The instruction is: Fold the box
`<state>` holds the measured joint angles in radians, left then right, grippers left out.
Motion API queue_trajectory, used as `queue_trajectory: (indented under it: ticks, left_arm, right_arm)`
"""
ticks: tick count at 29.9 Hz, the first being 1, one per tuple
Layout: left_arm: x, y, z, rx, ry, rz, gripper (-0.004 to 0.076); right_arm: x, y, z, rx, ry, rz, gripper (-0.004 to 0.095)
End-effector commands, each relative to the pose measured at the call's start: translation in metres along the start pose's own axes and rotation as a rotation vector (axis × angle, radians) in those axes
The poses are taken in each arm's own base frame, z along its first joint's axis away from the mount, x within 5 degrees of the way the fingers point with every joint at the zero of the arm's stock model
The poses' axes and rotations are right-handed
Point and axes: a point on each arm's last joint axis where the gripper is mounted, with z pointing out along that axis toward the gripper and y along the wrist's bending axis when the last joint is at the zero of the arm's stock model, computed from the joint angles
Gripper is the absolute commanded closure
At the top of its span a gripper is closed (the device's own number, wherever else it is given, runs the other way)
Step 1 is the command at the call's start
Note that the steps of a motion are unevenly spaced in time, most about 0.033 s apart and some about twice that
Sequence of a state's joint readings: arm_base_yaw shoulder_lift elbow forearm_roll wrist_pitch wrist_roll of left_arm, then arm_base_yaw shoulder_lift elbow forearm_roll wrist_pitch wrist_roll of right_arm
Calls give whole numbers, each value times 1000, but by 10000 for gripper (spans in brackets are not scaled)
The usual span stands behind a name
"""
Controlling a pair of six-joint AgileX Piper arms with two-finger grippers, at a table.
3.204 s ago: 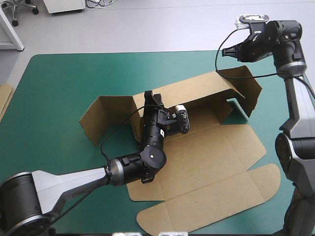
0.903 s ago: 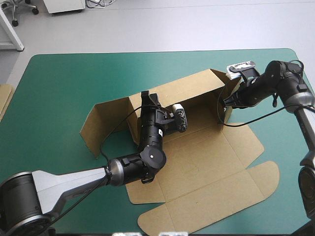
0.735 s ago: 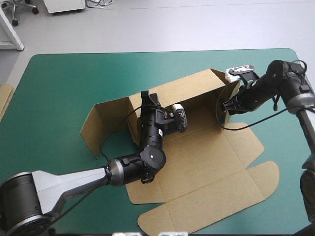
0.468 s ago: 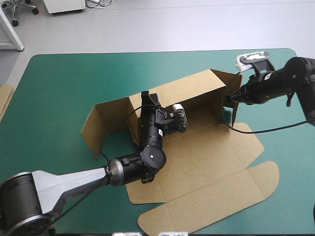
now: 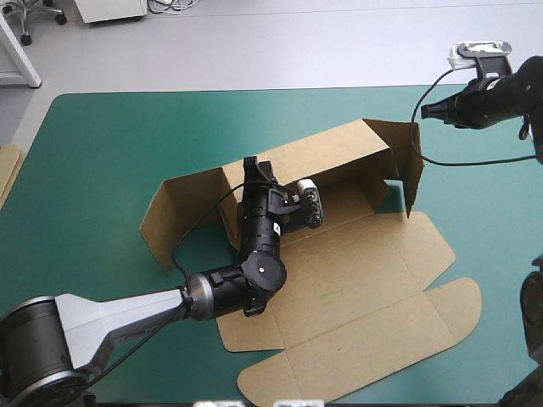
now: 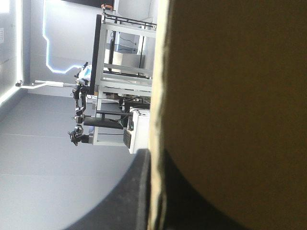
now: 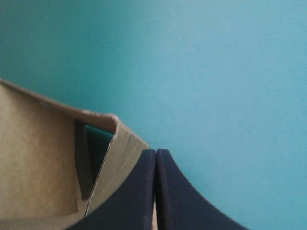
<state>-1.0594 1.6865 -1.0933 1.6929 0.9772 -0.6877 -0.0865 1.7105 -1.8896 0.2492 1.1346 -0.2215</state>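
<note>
box (image 5: 339, 254) stands half raised mid-worktop (image 5: 102, 136). the left gripper (image 5: 254, 167) pinches its back wall, and the right gripper (image 5: 426, 111) hangs beyond the end flap (image 5: 405, 165).
left wrist view: board clamped between the fingers (image 6: 136, 191); a slip would likely drop the wall.
right wrist view: fingers (image 7: 144, 191) clenched on nothing, with the flap beside them, unheld and liable to swing outward.

Plain, unprinted brown across the box (image 5: 356, 271), darker where its raised walls throw shade, paler along the cut edges. Even teal-green over the table cover (image 5: 110, 144). Matte black on the fingers (image 7: 139, 196) of the right gripper (image 7: 156, 152) and on the left gripper (image 6: 149, 154). Lighter brown on the board strip (image 5: 7, 174) at the table's left edge.
</note>
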Motion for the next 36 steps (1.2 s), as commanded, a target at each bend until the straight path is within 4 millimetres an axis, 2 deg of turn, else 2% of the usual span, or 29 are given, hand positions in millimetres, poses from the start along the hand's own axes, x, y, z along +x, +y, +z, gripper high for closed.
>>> queue_trajectory:
  ticks: [1, 7, 14, 17, 21, 27, 36]
  left_arm:
    - [-3, 30, -7, -141, -46, -9, 734]
    - [-3, 30, -7, -138, -39, 3, 734]
    - [-1, 28, -7, -121, -18, -14, 734]
    - [0, 29, -7, -125, -12, 7, 734]
    - [0, 29, -7, -129, -8, 7, 734]
    - [0, 29, -7, -130, -7, 7, 734]
    - [1, 30, -7, -136, 3, 6, 734]
  right_arm:
    - [-24, -2, -9, -33, -135, 23, 928]
    - [-36, -6, 36, -134, -103, 21, 928]
    - [-28, -12, 78, -268, -13, 37, 928]
    - [-22, -14, 83, -400, 26, 68, 928]
    - [-16, -22, 82, -425, 31, 118, 928]
    - [-6, -11, 78, -529, 14, 83, 928]
    - [21, -8, 82, -544, 86, 66, 928]
